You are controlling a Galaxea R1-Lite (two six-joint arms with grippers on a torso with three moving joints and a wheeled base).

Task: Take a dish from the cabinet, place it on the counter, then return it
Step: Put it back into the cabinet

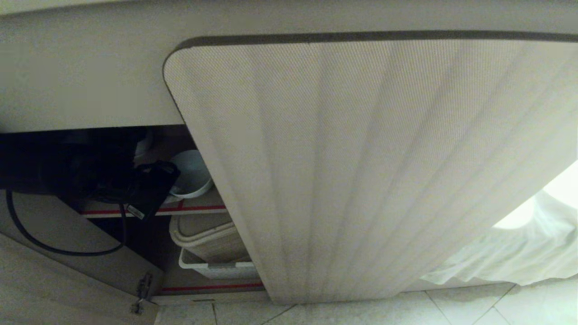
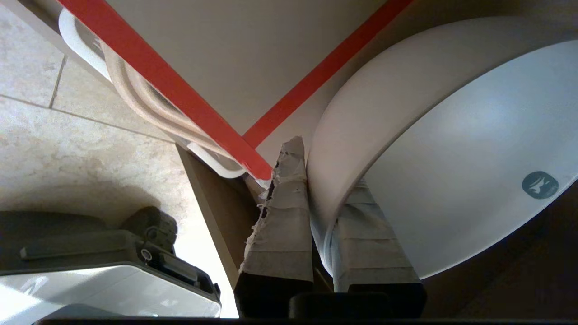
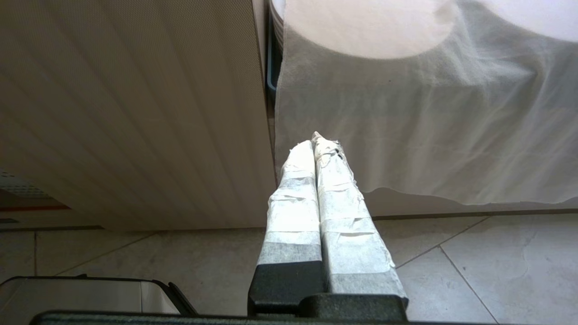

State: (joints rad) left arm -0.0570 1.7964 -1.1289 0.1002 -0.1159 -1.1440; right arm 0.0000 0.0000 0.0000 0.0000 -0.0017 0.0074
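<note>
Left gripper (image 2: 323, 180) pinches the small white round ceramic bowl (image 2: 451, 158) by its rim, frame centre; the thin-edge hold risks slippage against the red-edged brown shelf (image 2: 216, 54).

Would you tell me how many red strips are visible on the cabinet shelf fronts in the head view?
2: one red strip on the upper shelf, below the bowl; another on the lower shelf near the floor. The ribbed door may hide more.

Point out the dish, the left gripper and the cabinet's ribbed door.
dish (image 2: 451, 171), left wrist view, inner surface.
left gripper (image 2: 316, 189), left wrist view, between fingertips pinching the rim.
ribbed door (image 1: 361, 171), head view, middle of panel.
</note>
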